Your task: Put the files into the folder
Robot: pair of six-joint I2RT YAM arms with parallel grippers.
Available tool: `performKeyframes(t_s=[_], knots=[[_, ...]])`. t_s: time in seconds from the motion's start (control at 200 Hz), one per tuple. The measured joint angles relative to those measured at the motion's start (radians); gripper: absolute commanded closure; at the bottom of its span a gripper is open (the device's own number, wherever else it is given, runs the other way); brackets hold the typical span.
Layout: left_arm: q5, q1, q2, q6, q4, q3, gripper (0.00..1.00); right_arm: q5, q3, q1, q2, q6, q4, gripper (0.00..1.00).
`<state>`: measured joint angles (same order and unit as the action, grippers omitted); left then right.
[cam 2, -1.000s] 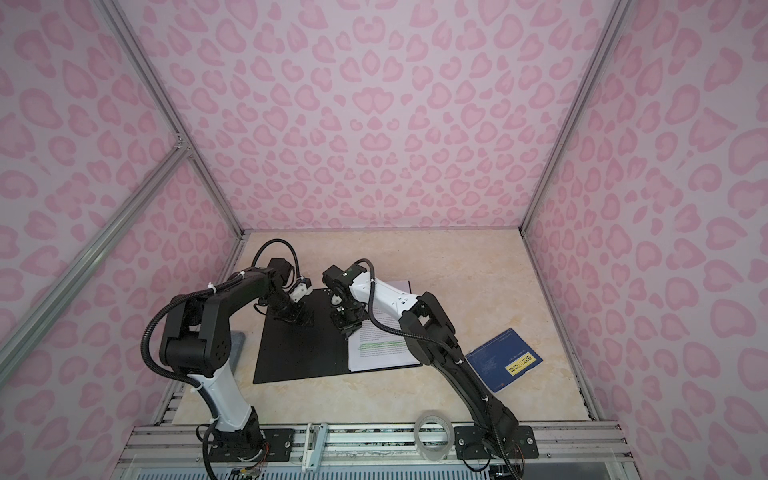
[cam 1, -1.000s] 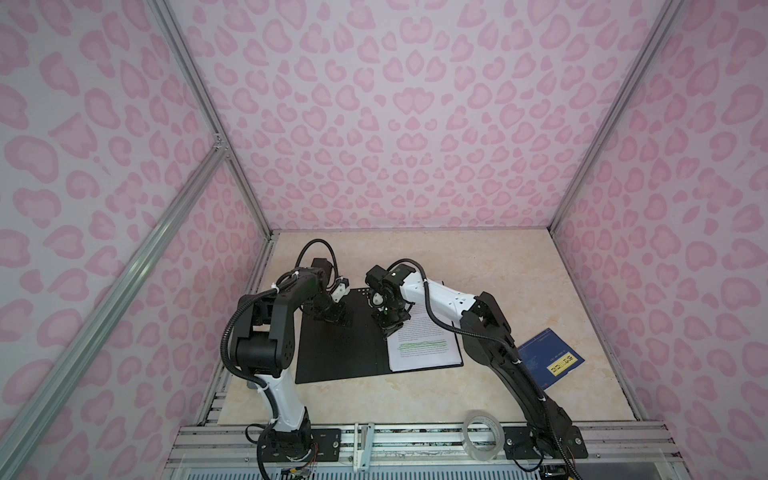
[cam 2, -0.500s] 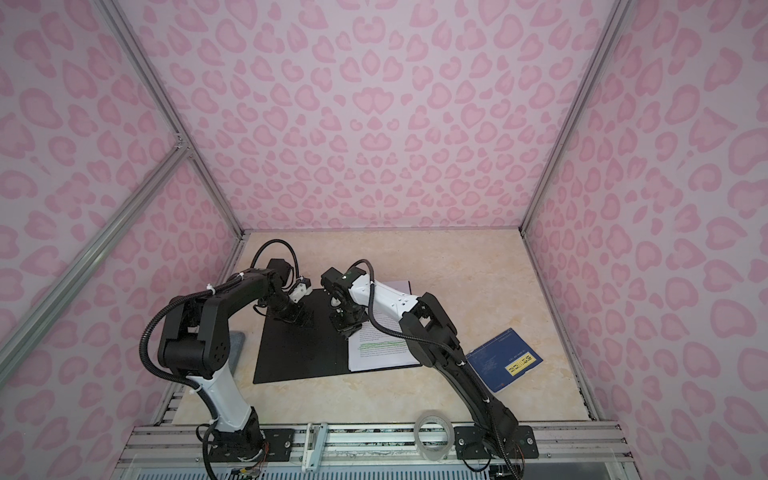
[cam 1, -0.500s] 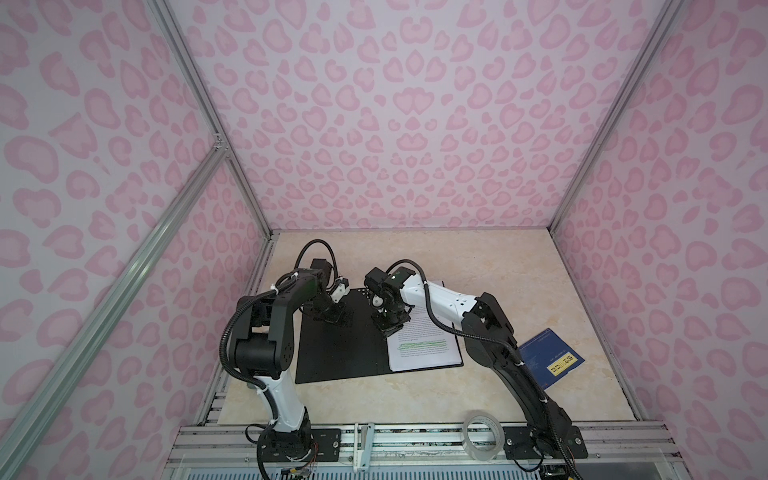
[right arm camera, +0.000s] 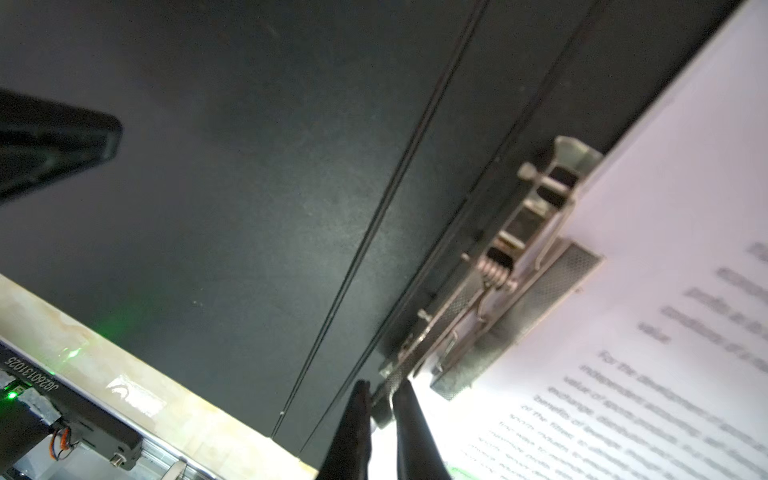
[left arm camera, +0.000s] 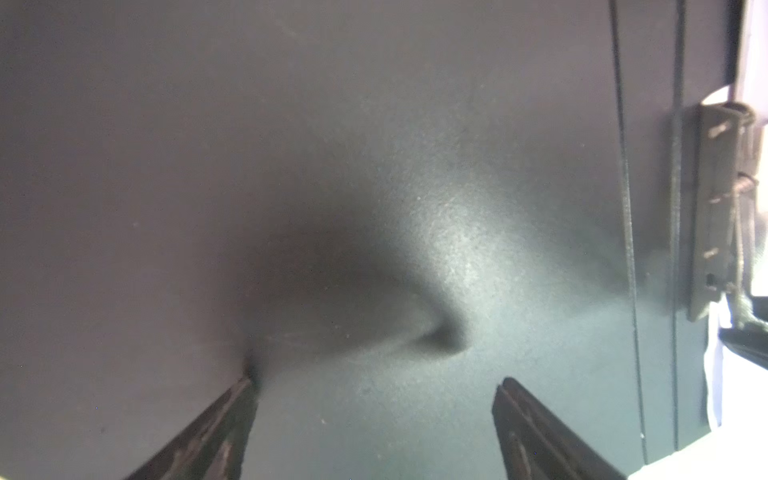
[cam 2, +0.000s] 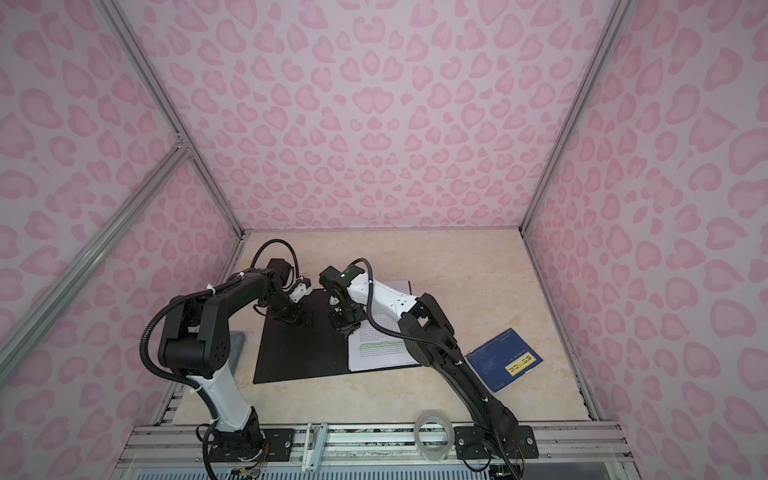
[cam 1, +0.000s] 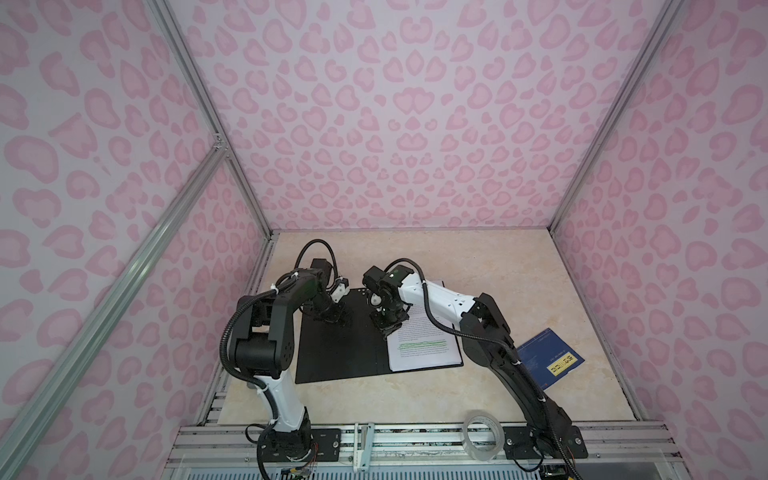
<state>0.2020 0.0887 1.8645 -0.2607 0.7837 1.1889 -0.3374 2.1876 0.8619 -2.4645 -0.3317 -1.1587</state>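
Observation:
The folder (cam 1: 340, 353) (cam 2: 299, 353) lies open on the table, black inside up. The files (cam 1: 424, 345) (cam 2: 382, 349), white printed sheets with green highlighted lines, rest on its right half. My left gripper (cam 1: 334, 320) (left arm camera: 376, 380) is open, its fingertips down on the folder's bare left half (left arm camera: 291, 166). At the spine, my right gripper (cam 1: 388, 328) (right arm camera: 383, 388) is shut on the lever end of the metal clip (right arm camera: 519, 270). The clip's flat plate lies over the edge of the files (right arm camera: 665, 291). How many sheets there are cannot be told.
A dark blue booklet (cam 1: 548, 357) with a yellow label lies right of the folder, beside the right arm. A roll of clear tape (cam 1: 482, 432) sits on the front rail. Pink patterned walls close in three sides. One left gripper finger (right arm camera: 62, 141) shows in the right wrist view.

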Motion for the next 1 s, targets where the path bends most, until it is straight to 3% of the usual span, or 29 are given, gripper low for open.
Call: performKeyframes(t_s=[1.0], knots=[[0.001, 0.0, 0.006, 0.001, 0.005, 0.006, 0.08, -0.032, -0.121, -0.022, 0.056, -0.002, 0.096, 0.86]])
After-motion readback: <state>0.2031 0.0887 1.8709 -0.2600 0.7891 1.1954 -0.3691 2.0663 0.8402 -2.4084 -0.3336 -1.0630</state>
